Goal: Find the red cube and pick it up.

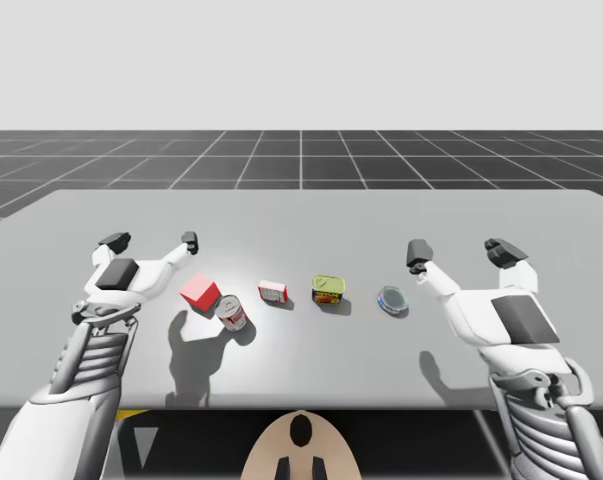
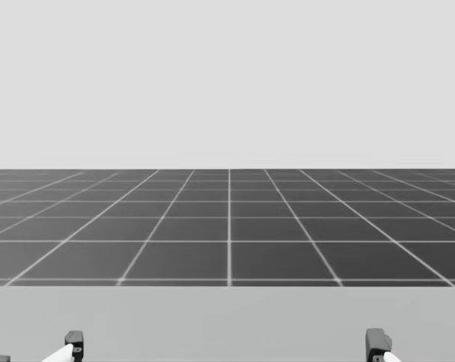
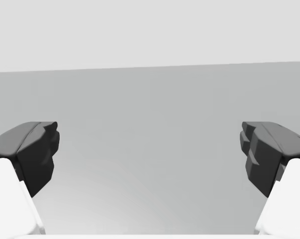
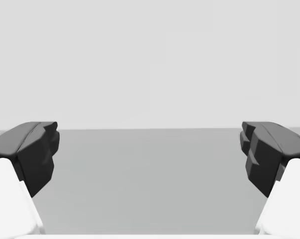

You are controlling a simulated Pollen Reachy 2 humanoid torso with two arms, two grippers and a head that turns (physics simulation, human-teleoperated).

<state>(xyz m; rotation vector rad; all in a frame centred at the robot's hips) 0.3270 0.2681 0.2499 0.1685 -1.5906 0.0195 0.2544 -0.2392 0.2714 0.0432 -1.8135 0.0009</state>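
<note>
Since nothing is gripped, the task is at its start: red cube [image 1: 199,293] sits on the table [image 1: 301,215], untouched. Left gripper [image 1: 151,241] has jaws spread wide and empty, with bare tabletop ahead between them; right gripper [image 1: 459,251] is the same. The cube lies off the inner side of the left jaws, behind their tips, not between them, and well apart from the right jaws. Left to do, my read: line up the left jaws, descend, close, lift. Cube is matte, flat-faced and sharp-edged, so it should clamp easily. Just beside it, a red-and-white can [image 1: 231,313] seems to stand upright; it's round and could roll if tipped over. Further along: small red-and-white box [image 1: 272,292], squat green-and-yellow tin [image 1: 327,289], flat blue tin [image 1: 392,299].
</note>
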